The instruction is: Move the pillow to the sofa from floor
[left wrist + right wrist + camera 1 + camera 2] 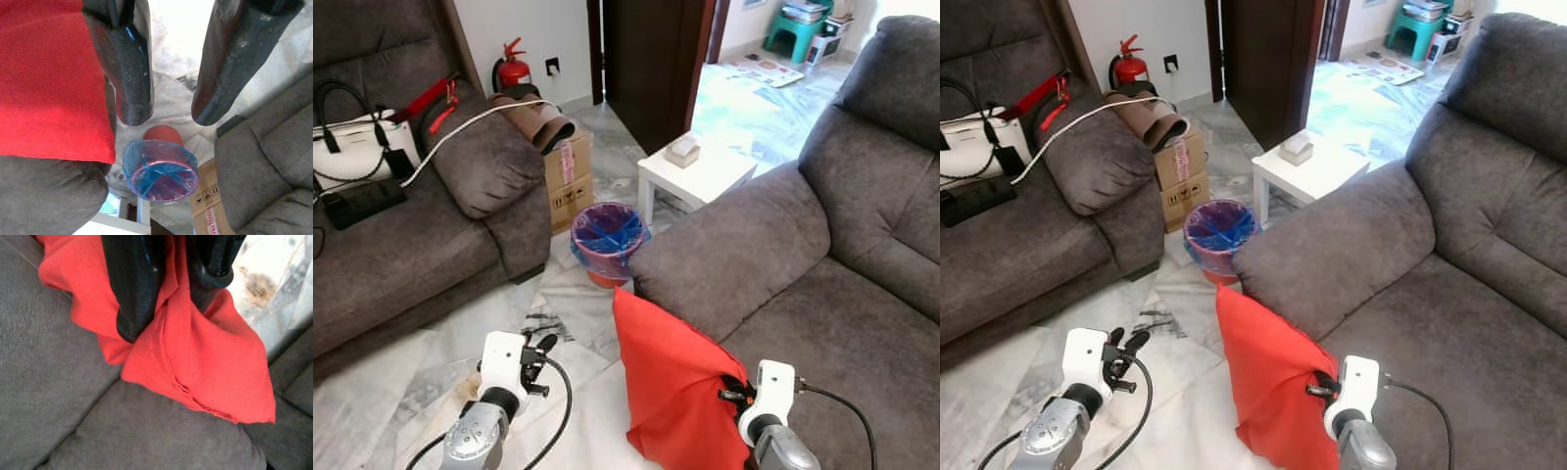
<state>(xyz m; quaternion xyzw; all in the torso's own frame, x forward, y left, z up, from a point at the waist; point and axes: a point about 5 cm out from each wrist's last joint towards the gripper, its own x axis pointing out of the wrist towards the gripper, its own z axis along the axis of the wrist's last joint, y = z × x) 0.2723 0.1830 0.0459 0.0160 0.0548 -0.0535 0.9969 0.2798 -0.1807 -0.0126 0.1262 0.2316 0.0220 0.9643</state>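
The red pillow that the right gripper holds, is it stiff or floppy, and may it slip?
The red pillow looks soft and floppy: it hangs in folds from the right gripper. It is probably light, since one pinch of cloth carries it. It might slip, because the fingers grip only bunched fabric near an edge.

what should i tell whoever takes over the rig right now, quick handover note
Right pincer: shut on the red pillow, holding it up against the front of the grey sofa's armrest.
Left pincer: open, holding nothing, over the marble floor beside the pillow.
Done: pillow gripped and lifted.
Left: carry it over the sofa seat, set it down, release.
Mind the lined bin just ahead.
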